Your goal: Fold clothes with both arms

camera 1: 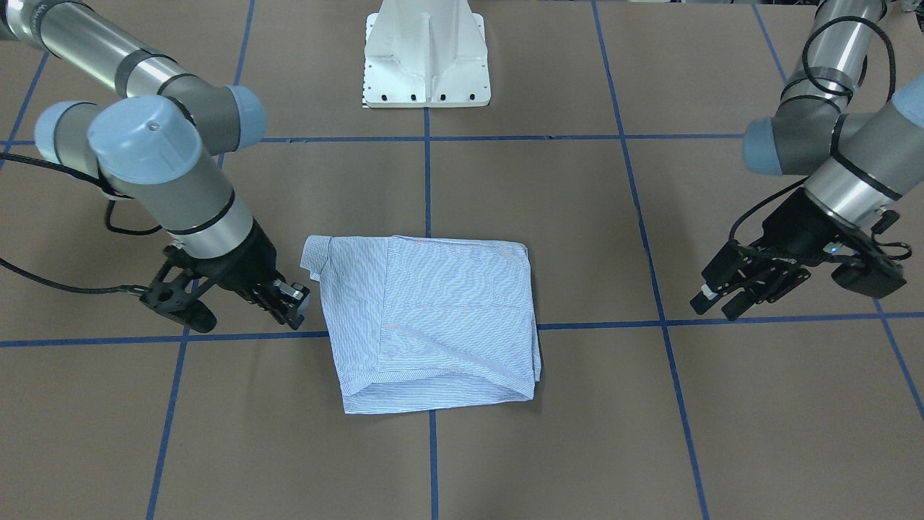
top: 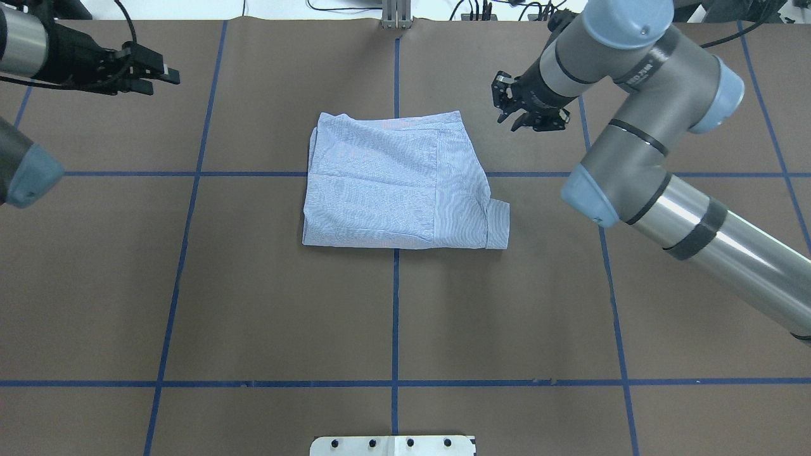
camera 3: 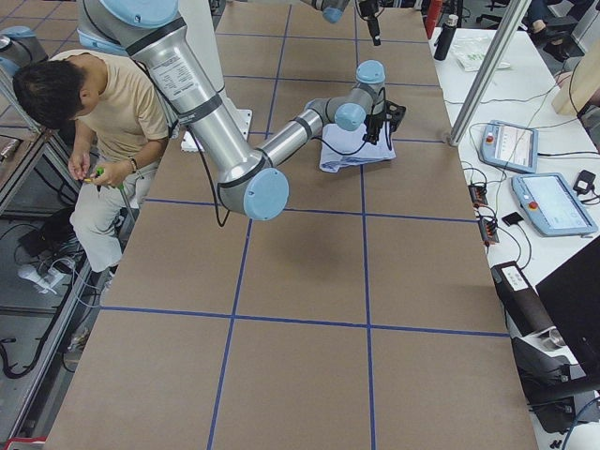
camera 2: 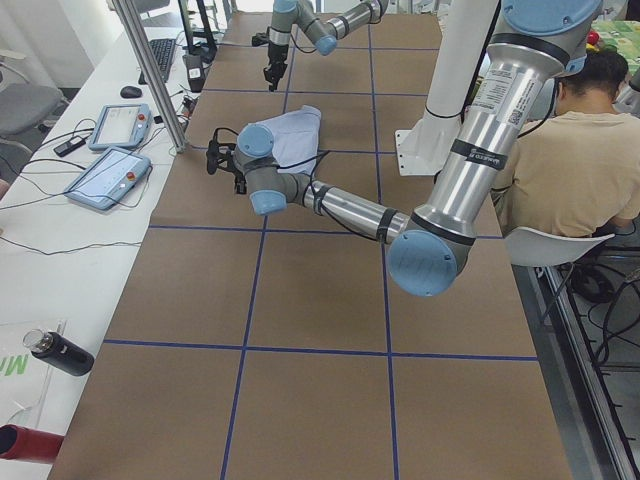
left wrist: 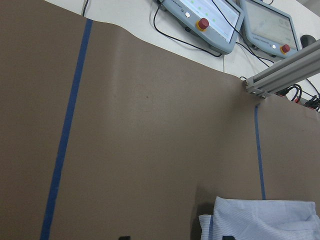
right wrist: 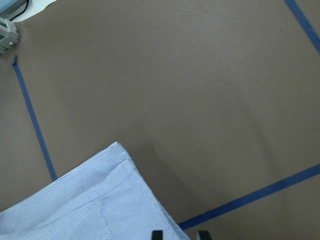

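The clothes are one light blue-and-white striped shirt (camera 1: 433,318) (top: 393,183), lying folded into a rough rectangle on the brown table, a cuff sticking out at one corner (top: 498,225). My right gripper (camera 1: 292,307) (top: 526,120) hovers just off the shirt's far right corner, fingers slightly apart and holding nothing. In its wrist view the shirt (right wrist: 90,205) fills the lower left. My left gripper (camera 1: 711,303) (top: 166,73) stands open and empty, well off the shirt's left side. Its wrist view catches the shirt's edge (left wrist: 260,220) at the bottom right.
The white pedestal base (camera 1: 426,65) stands at the robot's side of the table. Teach pendants (left wrist: 210,20) and an aluminium post (left wrist: 280,77) are beyond the table's far edge. A seated person (camera 2: 570,150) is beside the base. Blue tape lines cross the table.
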